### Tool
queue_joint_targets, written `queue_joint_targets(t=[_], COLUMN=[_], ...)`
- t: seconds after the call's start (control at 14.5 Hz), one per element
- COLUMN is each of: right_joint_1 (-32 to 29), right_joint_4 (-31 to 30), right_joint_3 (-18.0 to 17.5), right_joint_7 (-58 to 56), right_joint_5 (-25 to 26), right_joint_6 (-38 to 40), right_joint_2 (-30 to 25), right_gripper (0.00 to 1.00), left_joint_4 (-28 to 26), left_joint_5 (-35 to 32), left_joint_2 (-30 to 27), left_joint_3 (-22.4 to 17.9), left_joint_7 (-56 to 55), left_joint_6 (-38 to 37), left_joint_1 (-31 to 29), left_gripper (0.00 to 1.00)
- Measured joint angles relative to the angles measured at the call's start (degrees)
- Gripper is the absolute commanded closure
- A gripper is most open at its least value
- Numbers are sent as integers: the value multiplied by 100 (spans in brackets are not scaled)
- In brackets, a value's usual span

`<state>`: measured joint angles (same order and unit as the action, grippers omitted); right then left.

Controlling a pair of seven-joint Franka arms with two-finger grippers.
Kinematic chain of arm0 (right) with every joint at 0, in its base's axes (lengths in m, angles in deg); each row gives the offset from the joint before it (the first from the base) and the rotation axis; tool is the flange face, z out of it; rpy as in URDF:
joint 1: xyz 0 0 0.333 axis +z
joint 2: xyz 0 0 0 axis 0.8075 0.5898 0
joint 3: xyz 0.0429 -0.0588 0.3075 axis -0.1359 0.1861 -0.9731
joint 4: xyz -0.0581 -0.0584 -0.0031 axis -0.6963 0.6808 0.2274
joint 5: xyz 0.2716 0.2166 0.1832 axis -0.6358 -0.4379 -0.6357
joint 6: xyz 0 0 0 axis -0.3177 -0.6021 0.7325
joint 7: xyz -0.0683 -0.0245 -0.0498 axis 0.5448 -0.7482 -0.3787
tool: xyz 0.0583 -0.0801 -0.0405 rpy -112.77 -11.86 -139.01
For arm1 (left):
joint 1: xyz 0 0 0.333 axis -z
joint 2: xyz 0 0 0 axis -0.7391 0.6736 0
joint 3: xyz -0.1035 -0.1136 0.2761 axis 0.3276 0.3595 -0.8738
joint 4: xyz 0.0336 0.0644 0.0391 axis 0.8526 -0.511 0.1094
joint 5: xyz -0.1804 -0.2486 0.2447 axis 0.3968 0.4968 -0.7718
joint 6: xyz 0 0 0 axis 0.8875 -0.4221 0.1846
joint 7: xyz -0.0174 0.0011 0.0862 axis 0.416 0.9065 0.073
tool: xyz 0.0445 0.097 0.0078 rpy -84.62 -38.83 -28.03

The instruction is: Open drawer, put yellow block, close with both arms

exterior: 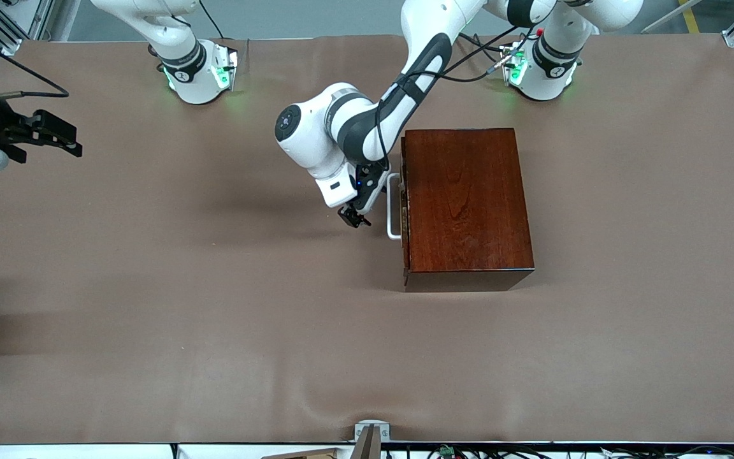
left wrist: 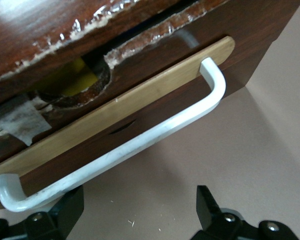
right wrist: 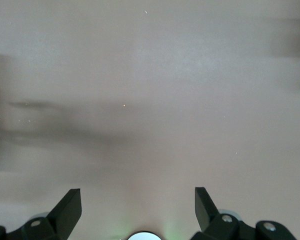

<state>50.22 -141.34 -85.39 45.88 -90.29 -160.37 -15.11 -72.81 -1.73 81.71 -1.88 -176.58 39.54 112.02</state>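
Brown table (exterior: 150, 287), unlabelled drawer (left wrist: 155, 107), left claw (exterior: 355, 218).

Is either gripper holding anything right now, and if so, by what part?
Nothing is held. The left gripper is open in front of the drawer's white handle, not touching it. The right gripper is open over the bare table.

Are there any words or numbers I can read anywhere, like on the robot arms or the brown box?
None can be read.
The wooden box and its drawer carry no writing.
Small round marks on the arm bases are too small to read.
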Motion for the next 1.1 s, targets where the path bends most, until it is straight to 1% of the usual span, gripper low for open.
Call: queue_joint_targets(t=[0.28,0.55,0.9,1.03,1.1], right_joint_1=[4,13,14,14,15], right_joint_4=[8,37,78,78,79], right_joint_3=[-1,-7,-6,-5,-6], right_joint_7=[-18,-180,-188,-189,-189], right_joint_5=[0,2,3,4,4], right_joint_6=[-18,-63,-68,-68,-68], right_joint_2=[-25,-26,-28,-28,-28], right_gripper=[0,0,0,0,0], left_joint_4=[-20,-22,23,64,78], left_joint_5=[0,34,159,214,226], left_joint_2=[0,0,-74,-305,-494], left_joint_3=[0,8,59,41,29], left_joint_7=[0,0,158,547,908], left_joint_6=[-84,-11,955,1093,1111], left_joint_1=[-36,-51,-48,-79,-114], left_gripper=[0,0,0,0,0])
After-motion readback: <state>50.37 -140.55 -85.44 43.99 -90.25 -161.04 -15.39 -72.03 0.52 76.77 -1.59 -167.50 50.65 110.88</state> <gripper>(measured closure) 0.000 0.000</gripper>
